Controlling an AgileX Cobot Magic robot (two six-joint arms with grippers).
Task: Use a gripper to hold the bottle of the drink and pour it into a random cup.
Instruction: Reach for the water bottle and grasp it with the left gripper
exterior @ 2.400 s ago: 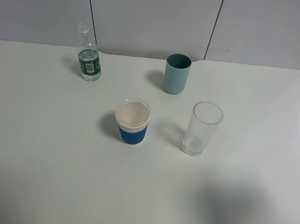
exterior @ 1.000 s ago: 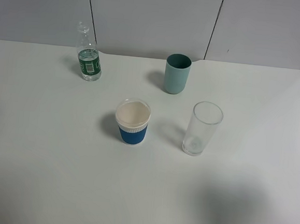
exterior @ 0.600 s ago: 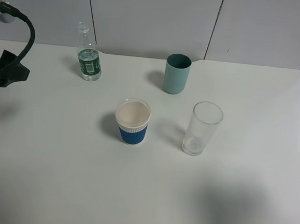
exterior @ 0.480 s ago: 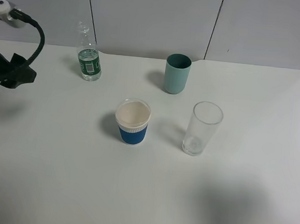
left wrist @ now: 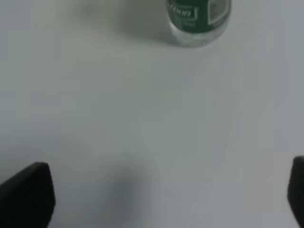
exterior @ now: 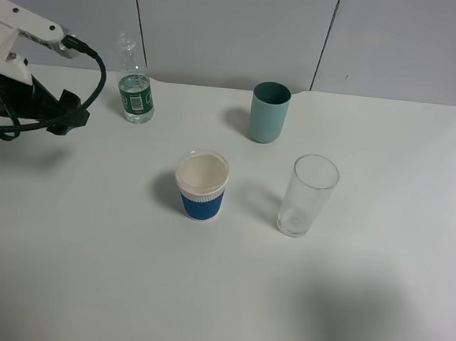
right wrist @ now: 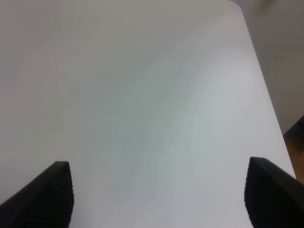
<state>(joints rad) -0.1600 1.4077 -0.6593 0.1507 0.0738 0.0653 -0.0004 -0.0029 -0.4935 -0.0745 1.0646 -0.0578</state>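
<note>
Clear plastic, green label: the bottle of the drink (exterior: 135,92) stands upright at the far left of the table (exterior: 86,270) in the high view. The left hand (exterior: 68,117) hovers just beside it, fingers spread, holding nothing. The risk here is a finger clipping that light, narrow bottle off-centre and tipping it before the jaws close. Whether a cap is on the neck I cannot tell, and an open neck would spill. The bottle holds clear liquid in its lower part. The teal cup (exterior: 269,114) sits well apart to the right, its inside in shadow. The white cup with the blue sleeve (exterior: 201,186) and the clear glass (exterior: 306,196) both look empty. They stand nearer the front, and a low swing could knock them.

Left wrist view: the bottle's base lies ahead between the wide-apart fingers (left wrist: 26,194), not yet inside them.

Right wrist view: the right hand (right wrist: 161,194) is released, with only bare table below.
</note>
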